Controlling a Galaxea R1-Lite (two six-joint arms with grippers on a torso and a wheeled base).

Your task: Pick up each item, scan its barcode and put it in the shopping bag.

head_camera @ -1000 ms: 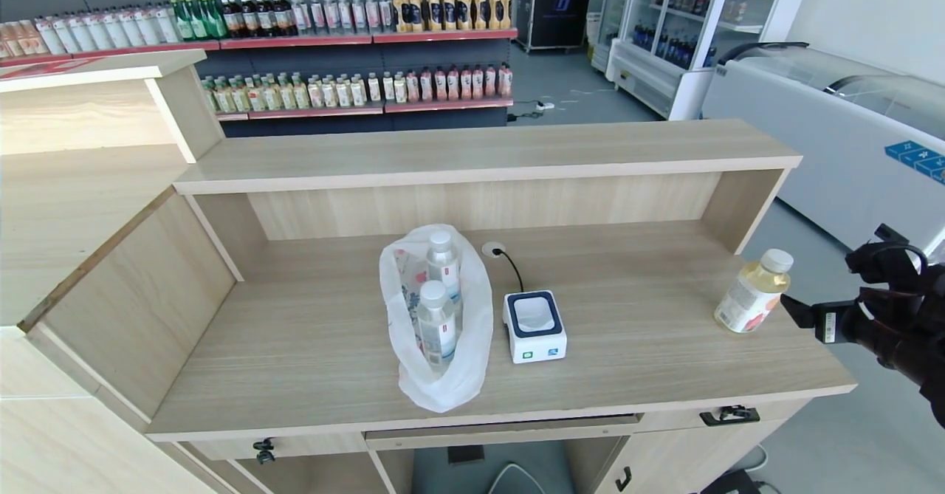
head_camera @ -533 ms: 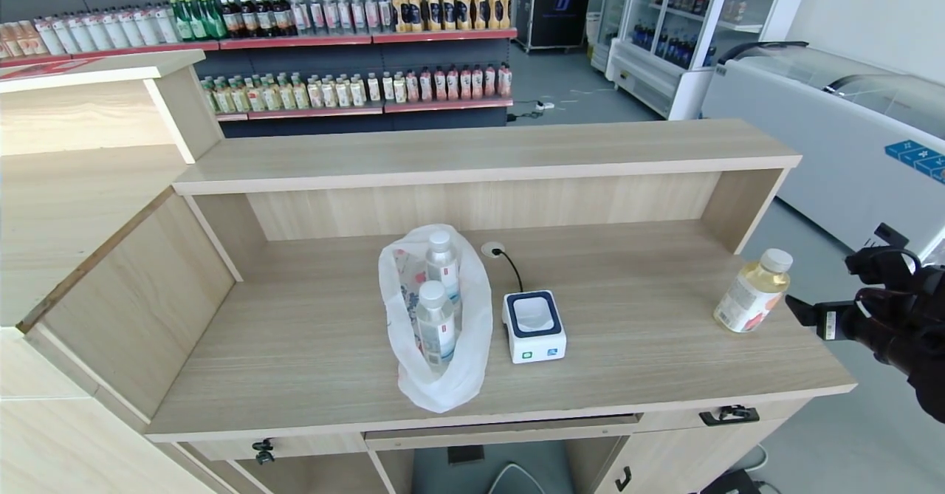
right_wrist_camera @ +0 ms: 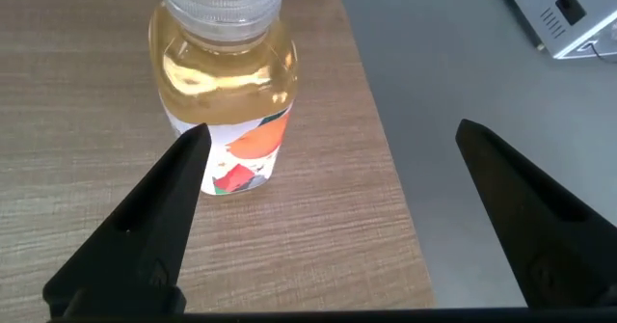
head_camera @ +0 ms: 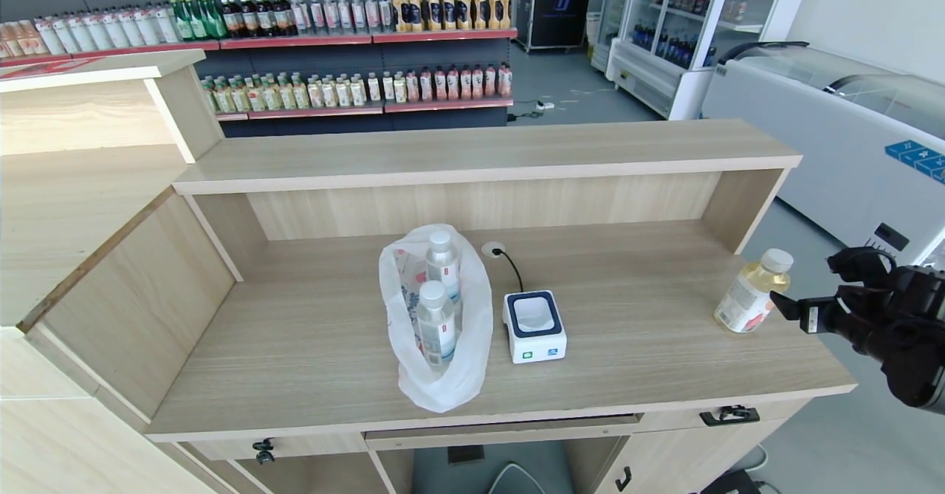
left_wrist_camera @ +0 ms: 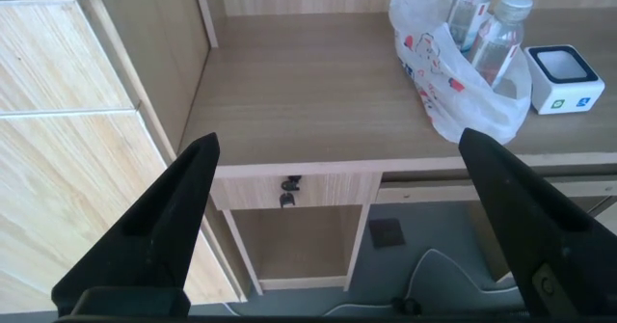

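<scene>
The right gripper [head_camera: 782, 303] moved closer to the juice bottle [head_camera: 751, 292].
Its jaws were spread wide and held nothing. The bottle stood at the right end of the counter [head_camera: 650, 331], well apart from the shopping bag [head_camera: 472, 317]. A grab looked close. The left gripper [left_wrist_camera: 337, 138] was spread wide too.

Pale wood-grain desk [head_camera: 650, 331] with a raised back ledge [head_camera: 480, 151] and drawers [head_camera: 679, 419] below. Beyond it, red-edged shelves [head_camera: 295, 40] of bottled drinks line a dark wall. A black case [head_camera: 554, 3], glass-door coolers [head_camera: 664, 29] and a white chest freezer [head_camera: 827, 132] stand on grey floor [head_camera: 576, 91].
</scene>
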